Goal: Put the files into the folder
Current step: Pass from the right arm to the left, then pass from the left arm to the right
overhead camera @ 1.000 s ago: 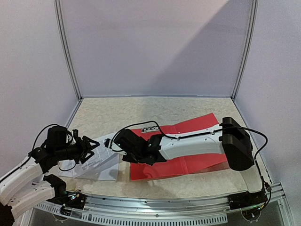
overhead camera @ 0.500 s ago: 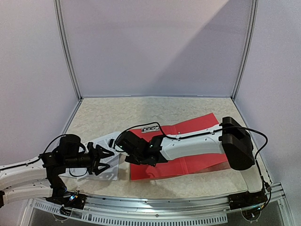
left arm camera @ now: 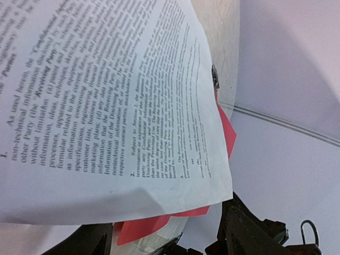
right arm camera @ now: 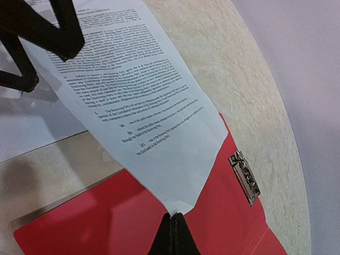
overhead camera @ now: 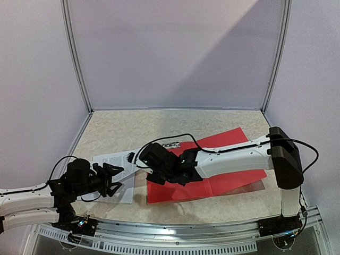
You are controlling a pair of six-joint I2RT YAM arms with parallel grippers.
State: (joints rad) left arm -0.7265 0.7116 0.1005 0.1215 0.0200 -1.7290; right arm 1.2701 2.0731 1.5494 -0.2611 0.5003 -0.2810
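The far half of the table point(overhead camera: 175, 122), up to the back wall point(overhead camera: 175, 53), offers open room from side to side. The right arm point(overhead camera: 234, 159) lies low and slantwise over the open folder point(overhead camera: 239, 183), so its red covers are reachable only along the near strip and at the far right corner, and the metal clip point(right arm camera: 244, 178) juts from the cover near the fingertips. To the left the files point(overhead camera: 111, 162), pinched at a corner by the right gripper point(right arm camera: 173, 234), span the gap to the spread-jawed left gripper point(overhead camera: 118, 178), which crowds the near left corner.
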